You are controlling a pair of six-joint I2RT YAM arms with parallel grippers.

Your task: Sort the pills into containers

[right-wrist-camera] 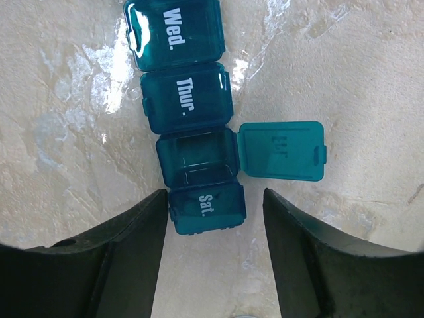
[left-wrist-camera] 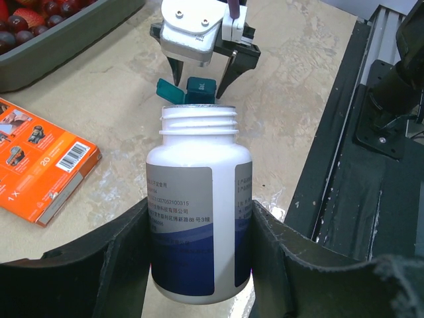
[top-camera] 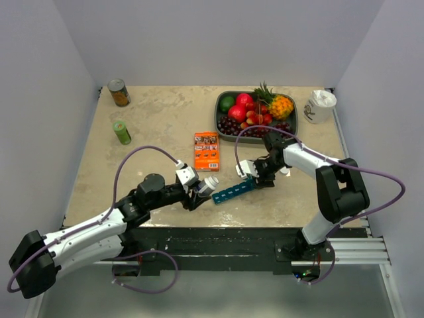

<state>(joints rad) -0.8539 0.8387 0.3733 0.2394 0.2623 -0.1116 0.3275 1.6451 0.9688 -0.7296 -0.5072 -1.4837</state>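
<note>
The left fingers (left-wrist-camera: 122, 262) are clamped on the sides of a white bottle (left-wrist-camera: 197, 218). In the left wrist view the bottle stands upright in the middle of the frame, its threaded mouth uncapped. The bottle's inside is hidden from every camera, so no pills can be made out.

The right fingers (right-wrist-camera: 132, 255) are spread and straddle the "Sat." end of the teal pill organiser (right-wrist-camera: 199, 156), low in the right wrist view. A strip of worktop shows between the right-hand finger and the box. The left-hand finger sits so close that contact cannot be judged. The next compartment up has its lid swung out to the right and shows its teal floor; "Thur." and "Wed." above it are closed. The rest of the strip is cut off at the top edge.

In the top view the organiser lies slantwise at lower centre, with the bottle's mouth just beside its lower-left end. An orange box (top-camera: 207, 150) lies just above, and a fruit tray (top-camera: 223, 126) sits further up. The worktop (top-camera: 159, 119) is bare between the box and two cans (top-camera: 121, 132) at upper left. The black front rail runs close below the organiser.
</note>
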